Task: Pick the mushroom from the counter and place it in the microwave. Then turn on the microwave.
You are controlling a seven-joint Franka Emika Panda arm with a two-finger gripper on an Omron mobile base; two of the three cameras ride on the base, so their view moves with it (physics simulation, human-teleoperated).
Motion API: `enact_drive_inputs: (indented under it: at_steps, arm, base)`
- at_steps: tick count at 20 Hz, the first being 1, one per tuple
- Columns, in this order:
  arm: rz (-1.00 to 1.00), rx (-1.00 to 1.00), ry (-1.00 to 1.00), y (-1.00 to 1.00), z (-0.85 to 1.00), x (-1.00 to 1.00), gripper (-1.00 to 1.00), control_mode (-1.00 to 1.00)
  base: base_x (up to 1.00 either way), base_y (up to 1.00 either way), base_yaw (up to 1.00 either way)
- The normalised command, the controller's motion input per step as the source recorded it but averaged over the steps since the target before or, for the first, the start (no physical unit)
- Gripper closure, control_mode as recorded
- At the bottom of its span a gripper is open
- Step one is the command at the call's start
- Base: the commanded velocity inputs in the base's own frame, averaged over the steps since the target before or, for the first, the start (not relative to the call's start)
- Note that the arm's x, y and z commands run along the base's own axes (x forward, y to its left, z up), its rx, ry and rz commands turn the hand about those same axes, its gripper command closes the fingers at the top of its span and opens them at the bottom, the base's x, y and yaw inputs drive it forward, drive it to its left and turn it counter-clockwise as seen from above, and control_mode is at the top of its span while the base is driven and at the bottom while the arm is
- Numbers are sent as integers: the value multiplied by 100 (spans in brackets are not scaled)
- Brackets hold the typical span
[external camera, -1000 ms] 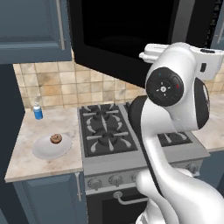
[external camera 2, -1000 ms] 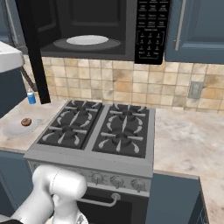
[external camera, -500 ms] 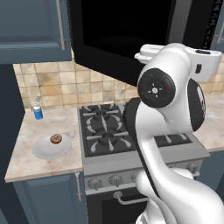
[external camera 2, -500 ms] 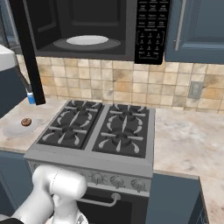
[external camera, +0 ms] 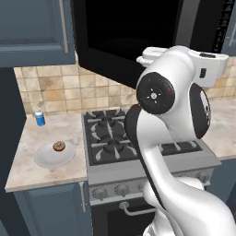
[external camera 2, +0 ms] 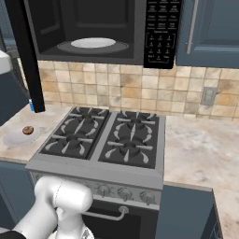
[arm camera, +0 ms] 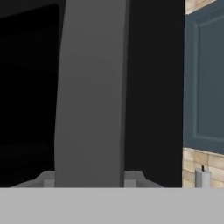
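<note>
- Gripper (arm camera: 89, 179) — in the hand view its two fingertips (arm camera: 132, 178) stand on either side of the door handle (arm camera: 89, 96), the grey upright bar, and press against both its edges; it reads as clamped on that bar.
- Microwave (external camera 2: 161, 32) — the door (external camera 2: 25, 56) is swung wide to the left in the right base view. The cavity is open and holds a pale turntable disc (external camera 2: 93, 43) with no food on it.
- Mushroom (external camera: 58, 146) — it lies well apart from the gripper, low on the counter (external camera: 32, 133) left of the stove (external camera 2: 107, 140).
- White plate (external camera: 44, 161) — it holds the mushroom alone, set toward its far right edge; a blue bottle (external camera: 40, 117) stands behind it near the tiled wall.
- Handling, judged: the mushroom is probably light, somewhat soft and easily bruised, and its round shape could let it roll on the smooth plate. A gentle pinch from above across its widest part seems best, with the fingers kept off the plate's rim.
</note>
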Motion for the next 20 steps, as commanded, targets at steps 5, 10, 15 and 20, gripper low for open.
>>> enact_drive_inputs:
  at_steps: [5, 10, 15, 20]
  arm:
    - [0, 0, 0, 10, -3, -9, -100, -100]
    - [0, 0, 0, 9, -2, -7, -100, -100]
    - [0, 0, 0, 9, -1, -8, -100, -100]
    - [0, 0, 0, 7, 0, -9, -100, -100]
  base:
    - [0, 0, 0]
    - [0, 0, 0]
    - [0, 0, 0]
    - [0, 0, 0]
